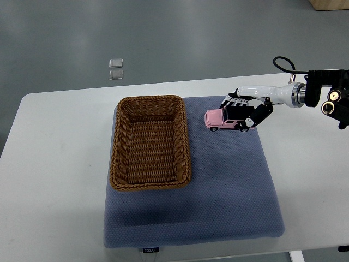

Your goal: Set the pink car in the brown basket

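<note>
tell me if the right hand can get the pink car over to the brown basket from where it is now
Probably yes. The right hand is closed on the pink car, just right of the brown basket. Only bare blue mat lies between them, and the basket is open-topped and empty.

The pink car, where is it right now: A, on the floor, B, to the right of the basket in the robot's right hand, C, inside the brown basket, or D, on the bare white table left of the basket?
B: the pink car sits over the blue mat, right of the brown basket, with the right hand closed around it.
</note>
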Robot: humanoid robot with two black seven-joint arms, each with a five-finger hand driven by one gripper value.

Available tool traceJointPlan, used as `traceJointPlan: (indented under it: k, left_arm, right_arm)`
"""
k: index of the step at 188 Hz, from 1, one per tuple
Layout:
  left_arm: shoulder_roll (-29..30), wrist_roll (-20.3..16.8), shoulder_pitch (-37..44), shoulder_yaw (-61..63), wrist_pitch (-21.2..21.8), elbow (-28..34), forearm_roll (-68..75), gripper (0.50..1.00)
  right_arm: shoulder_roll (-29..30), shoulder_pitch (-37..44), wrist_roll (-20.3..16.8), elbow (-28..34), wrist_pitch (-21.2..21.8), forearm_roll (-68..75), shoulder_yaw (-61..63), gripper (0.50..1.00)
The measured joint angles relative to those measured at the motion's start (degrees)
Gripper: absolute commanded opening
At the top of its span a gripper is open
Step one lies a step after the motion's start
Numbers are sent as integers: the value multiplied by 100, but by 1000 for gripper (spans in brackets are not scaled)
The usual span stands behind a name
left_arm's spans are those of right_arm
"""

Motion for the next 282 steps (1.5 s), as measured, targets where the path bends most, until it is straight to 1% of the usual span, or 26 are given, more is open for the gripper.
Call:
traceJointPlan:
  k: [34, 76, 104, 124, 151, 153, 154, 155, 156, 157, 158, 159, 161, 163, 164, 165, 166, 167, 168, 169, 170, 174, 186, 194, 244, 282]
  left_arm:
    - [0, 0, 0, -5, 0, 7, 0, 1000]
    - [0, 0, 0, -14, -6, 12, 0, 1000]
    - [0, 0, 0, -14, -10, 5, 0, 1000]
    - [0, 0, 0, -14, -10, 5, 0, 1000]
    - [0, 0, 0, -8, -10, 16, 0, 1000]
    - [0, 0, 0, -8, -10, 16, 0, 1000]
    - [0, 0, 0, -8, -10, 16, 1, 1000]
    - [0, 0, 0, -8, -10, 17, 1, 1000]
    - [0, 0, 0, -8, -10, 17, 1, 1000]
    - [0, 0, 0, -7, -10, 17, 0, 1000]
    - [0, 0, 0, -7, -10, 17, 1, 1000]
    - [0, 0, 0, -7, -10, 17, 0, 1000]
    - [0, 0, 0, -7, -10, 17, 0, 1000]
    - [0, 0, 0, -7, -10, 17, 0, 1000]
    - [0, 0, 0, -7, -10, 17, 0, 1000]
    - [0, 0, 0, -7, -10, 17, 0, 1000]
    - [0, 0, 0, -7, -10, 17, 1, 1000]
    - [0, 0, 0, -7, -10, 17, 1, 1000]
    - [0, 0, 0, -7, -10, 17, 0, 1000]
    - [0, 0, 0, -7, -10, 17, 1, 1000]
    - [0, 0, 0, -7, -10, 17, 1, 1000]
    - [0, 0, 0, -7, -10, 18, 1, 1000]
    - [0, 0, 0, -6, -10, 17, 0, 1000]
    - [0, 0, 0, -6, -10, 17, 0, 1000]
    - [0, 0, 0, -6, -8, 17, 0, 1000]
    - [0, 0, 0, 1, -5, 18, 0, 1000]
  right_arm:
    - [546, 418, -42, -79, 23, 374, -142, 500]
    - [1914, 886, -44, -950, -39, 424, -726, 500]
    - [2568, 887, -42, -1450, -81, 393, -873, 500]
    - [2868, 806, -33, -1703, -153, 366, -1000, 500]
    - [2964, 659, -31, -1806, -268, 351, -1068, 500]
    - [2966, 649, -31, -1811, -276, 351, -1069, 504]
    - [2966, 644, -31, -1814, -280, 351, -1069, 541]
    - [2968, 635, -31, -1820, -289, 350, -1069, 541]
    - [2969, 630, -31, -1823, -293, 350, -1069, 582]
    - [2970, 625, -31, -1827, -297, 349, -1069, 582]
    - [2971, 619, -30, -1830, -301, 349, -1069, 621]
    - [2972, 614, -30, -1834, -306, 349, -1069, 621]
    - [2973, 604, -30, -1841, -314, 348, -1069, 684]
    - [2975, 588, -30, -1852, -327, 347, -1069, 684]
    - [2976, 583, -30, -1856, -331, 347, -1069, 711]
    - [2977, 578, -30, -1860, -335, 347, -1070, 711]
    - [2979, 573, -30, -1863, -339, 347, -1070, 735]
    - [2980, 568, -30, -1866, -343, 347, -1070, 735]
    - [2982, 562, -30, -1869, -346, 347, -1070, 758]
    - [2984, 557, -30, -1872, -350, 347, -1069, 758]
    - [2986, 552, -30, -1875, -354, 347, -1070, 780]
    - [2997, 531, -30, -1884, -369, 346, -1070, 821]
    - [3056, 480, -30, -1895, -396, 345, -1066, 899]
    - [3087, 463, -30, -1899, -405, 345, -1047, 911]
    - [3065, 467, -32, -1903, -531, 415, -842, 911]
    - [2814, 417, -18, -1907, -522, 859, 311, 911]
